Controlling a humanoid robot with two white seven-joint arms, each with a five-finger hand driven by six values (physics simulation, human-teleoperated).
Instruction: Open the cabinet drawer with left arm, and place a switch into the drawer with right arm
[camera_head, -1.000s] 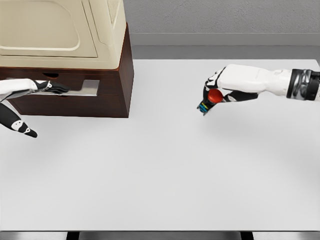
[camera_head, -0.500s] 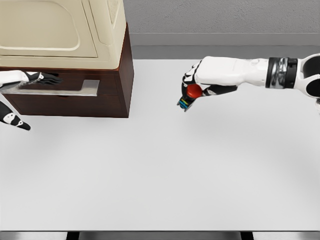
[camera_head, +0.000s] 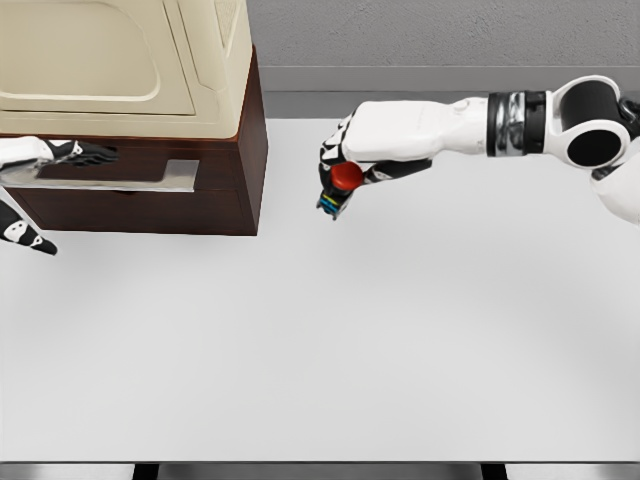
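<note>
The right robot hand (camera_head: 345, 165) is reaching in from the right edge on a long white arm, and its fingers are curling around the switch (camera_head: 340, 186), a small item with a round red button on top and a dark body showing blue and yellow marks at its lower end. The switch is hanging in that grasp above the white surface (camera_head: 400, 340), tilted, a little to the right of the cabinet (camera_head: 215, 190) and clear of it. The cabinet is sitting at the upper left as a dark brown wooden box, carrying a cream-coloured appliance (camera_head: 120, 60) on its top. The drawer (camera_head: 110, 172) is showing across the cabinet's front as a dark opening with a pale grey panel along it; how far it is pulled out cannot be told from this view. The left robot hand (camera_head: 75, 153) is entering from the left edge, its dark fingers lying at the drawer's front, though whether they are gripping it cannot be told.
</note>
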